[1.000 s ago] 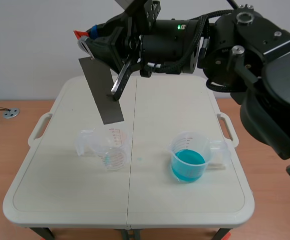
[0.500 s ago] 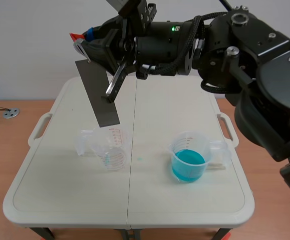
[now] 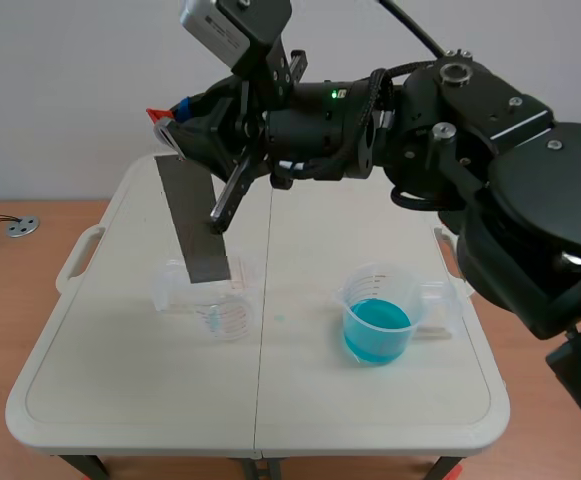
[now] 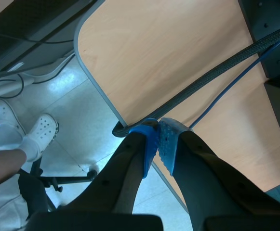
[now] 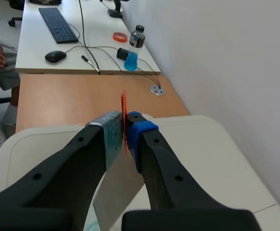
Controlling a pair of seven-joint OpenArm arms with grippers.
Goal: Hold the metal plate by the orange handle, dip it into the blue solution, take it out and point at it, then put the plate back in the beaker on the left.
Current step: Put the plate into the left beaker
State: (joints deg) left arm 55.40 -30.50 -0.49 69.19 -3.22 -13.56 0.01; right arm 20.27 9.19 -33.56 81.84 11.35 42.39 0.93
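Down it's come over the last second: the metal plate (image 3: 192,220), tilted, now has its bottom edge right at the rim of the clear left beaker (image 3: 225,315), just left of the counter's (image 3: 120,400) middle seam. Hard to say if it's inside yet. Looks like the last step, putting it back; the blue solution beaker (image 3: 378,322) sits well apart toward the right edge. Next it wants a straight drop into the beaker, then a release. Right pincer (image 5: 125,132) is clenched on the orange handle (image 5: 123,108), pads barely apart. Left pincer (image 4: 159,139) hangs off the counter, closed on nothing.
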